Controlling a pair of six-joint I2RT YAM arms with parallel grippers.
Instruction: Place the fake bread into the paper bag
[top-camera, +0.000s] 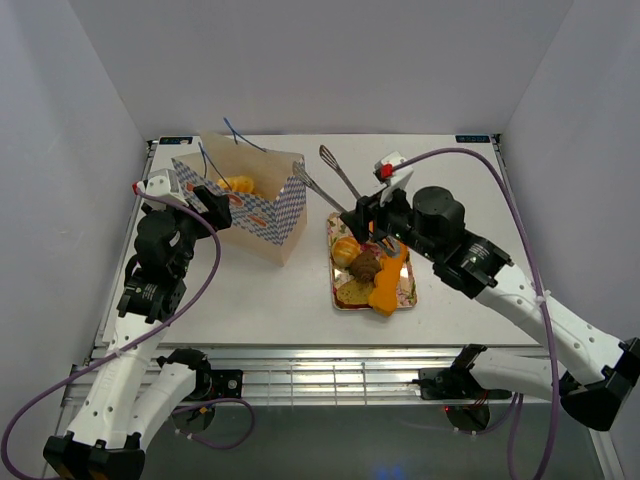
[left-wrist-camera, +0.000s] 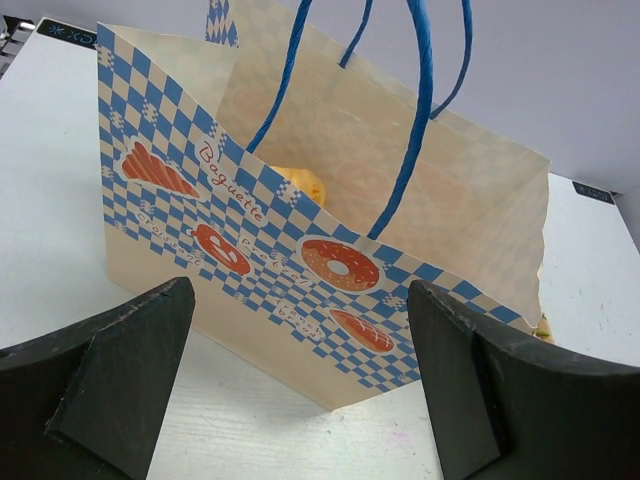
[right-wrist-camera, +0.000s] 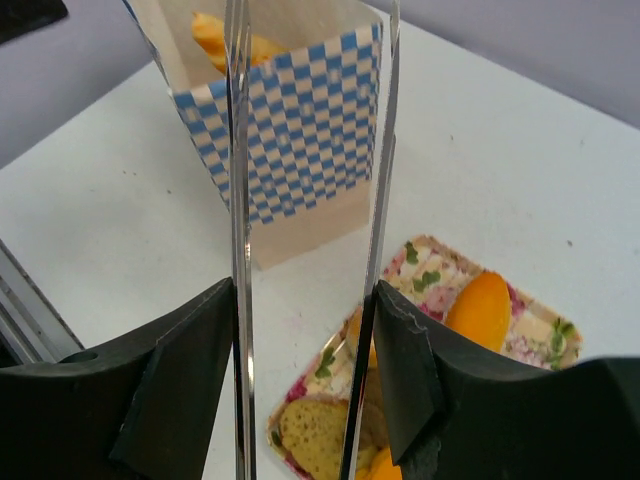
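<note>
Items as I read them from my station:

1. Paper bag (top-camera: 262, 215): stands upright and open-topped on the desk (top-camera: 250, 290), upper left of centre in the top view. It has blue-and-white checkered sides and blue string handles rising from the mouth. The left wrist view fills with its printed face (left-wrist-camera: 250, 270), and the right wrist view shows it in the upper left (right-wrist-camera: 290, 150).

2. Fake bread (top-camera: 383, 296): I count it in two places.
   - One orange-golden piece (top-camera: 237, 184) lies inside the bag and shows over the rim in both wrist views (left-wrist-camera: 300, 185) (right-wrist-camera: 225, 40).
   - The remainder sits on the floral tray (top-camera: 408, 285), just right of the bag at frame centre. Among it are a brown bun (top-camera: 366, 266) and a toast slice (right-wrist-camera: 312, 432) at the near end.

3. Tongs (top-camera: 320, 185): metal, two long arms standing apart. They point toward the upper left, over the gap between tray and bag.

4. Right claw (top-camera: 365, 212): clamped on the tongs' handle end. Each metal arm lies against one finger's inner face in its own camera (right-wrist-camera: 300, 300). It hangs above the tray's far end.

5. Left claw (top-camera: 205, 200): jaws spread wide and gripping nothing. It is level with the bag's left side and close to it, and I see the bag framed between its fingers (left-wrist-camera: 130, 370).
</note>
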